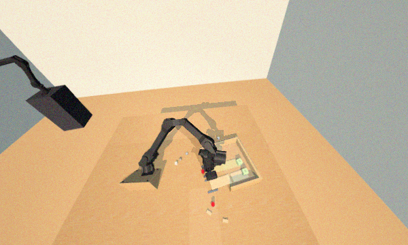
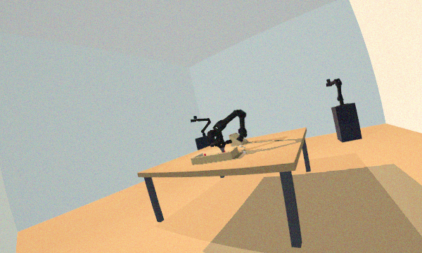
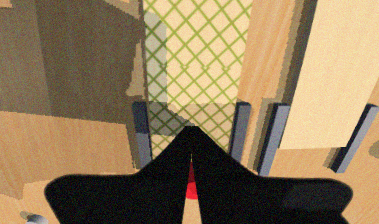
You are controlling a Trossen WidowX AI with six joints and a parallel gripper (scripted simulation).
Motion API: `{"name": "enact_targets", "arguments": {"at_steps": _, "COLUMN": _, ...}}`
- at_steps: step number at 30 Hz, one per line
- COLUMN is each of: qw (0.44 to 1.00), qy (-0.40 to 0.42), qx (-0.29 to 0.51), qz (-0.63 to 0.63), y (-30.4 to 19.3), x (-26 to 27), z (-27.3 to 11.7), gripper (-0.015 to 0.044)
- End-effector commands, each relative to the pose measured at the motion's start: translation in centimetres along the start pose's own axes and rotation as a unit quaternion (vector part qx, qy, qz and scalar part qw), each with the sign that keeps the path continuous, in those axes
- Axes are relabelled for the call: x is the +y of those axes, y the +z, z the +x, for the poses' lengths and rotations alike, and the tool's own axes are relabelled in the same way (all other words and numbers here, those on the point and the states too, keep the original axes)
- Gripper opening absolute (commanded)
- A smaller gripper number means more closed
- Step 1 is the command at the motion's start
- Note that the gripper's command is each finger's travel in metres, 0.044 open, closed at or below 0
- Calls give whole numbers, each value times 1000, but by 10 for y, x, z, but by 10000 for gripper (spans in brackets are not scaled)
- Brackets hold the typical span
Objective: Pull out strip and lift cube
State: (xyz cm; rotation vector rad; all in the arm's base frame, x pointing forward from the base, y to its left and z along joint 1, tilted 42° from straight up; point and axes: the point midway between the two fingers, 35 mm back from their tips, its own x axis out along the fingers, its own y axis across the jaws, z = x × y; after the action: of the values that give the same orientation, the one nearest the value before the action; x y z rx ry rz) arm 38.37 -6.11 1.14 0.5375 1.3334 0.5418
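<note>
My gripper (image 3: 191,131) is shut and empty, its tips over the near end of a strip with a green crosshatch (image 3: 205,50). Whether the tips touch it I cannot tell. A plain cream strip (image 3: 335,75) (image 1: 220,182) lies to its right in the wrist view. Two pale green cubes, one (image 1: 239,161) at the far end of the upper strip (image 1: 228,165) and the other (image 1: 245,171) by the lower strip, show in the top view. Their labels are too small to read, and joins in the strips cannot be made out.
Blue-grey rails (image 3: 240,130) (image 3: 274,140) flank the strips' near ends. A low wooden tray wall (image 1: 247,156) surrounds the far side. A red piece (image 3: 192,191) shows through the gap behind the fingertips. Another red piece (image 1: 213,204) and small cream blocks (image 1: 225,220) (image 1: 209,211) lie on the table.
</note>
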Motion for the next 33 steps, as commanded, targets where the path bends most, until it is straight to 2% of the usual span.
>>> {"name": "enact_targets", "arguments": {"at_steps": 1, "qw": 1000, "qy": 1, "qx": -1, "qz": 2, "y": 0, "x": 0, "z": 1, "gripper": 0}}
{"name": "enact_targets", "arguments": {"at_steps": 33, "qw": 1000, "qy": 1, "qx": -1, "qz": 2, "y": 1, "x": 0, "z": 3, "gripper": 0}}
